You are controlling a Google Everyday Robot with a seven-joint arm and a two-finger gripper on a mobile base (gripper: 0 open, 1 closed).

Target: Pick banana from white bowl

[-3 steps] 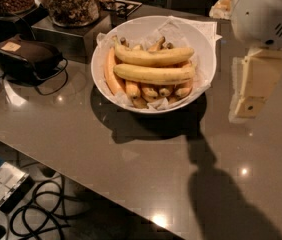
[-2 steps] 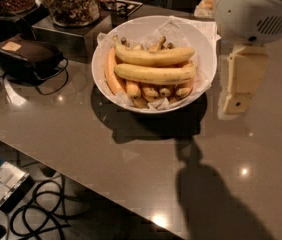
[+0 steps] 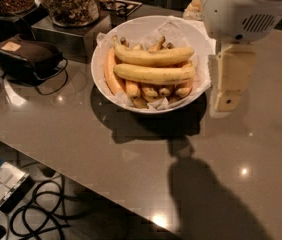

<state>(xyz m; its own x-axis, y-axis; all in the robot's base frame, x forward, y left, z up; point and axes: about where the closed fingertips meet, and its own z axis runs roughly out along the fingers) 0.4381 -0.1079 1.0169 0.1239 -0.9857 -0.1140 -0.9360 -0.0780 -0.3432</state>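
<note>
Leftward has come the tan block gripper (image 3: 229,100) under its white arm, and it hangs just beside the right rim of the big round white bowl (image 3: 101,49); I cannot tell if it is open or closed. The smooth grey-brown table (image 3: 81,149) holds the bowl. Inside, on crinkled white paper, the long thick pale yellow banana (image 3: 153,74) lies across short orange-yellow bananas (image 3: 151,90)

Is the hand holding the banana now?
No, the hand hangs beside the white bowl, outside its rim, and the banana lies inside the bowl.
</note>
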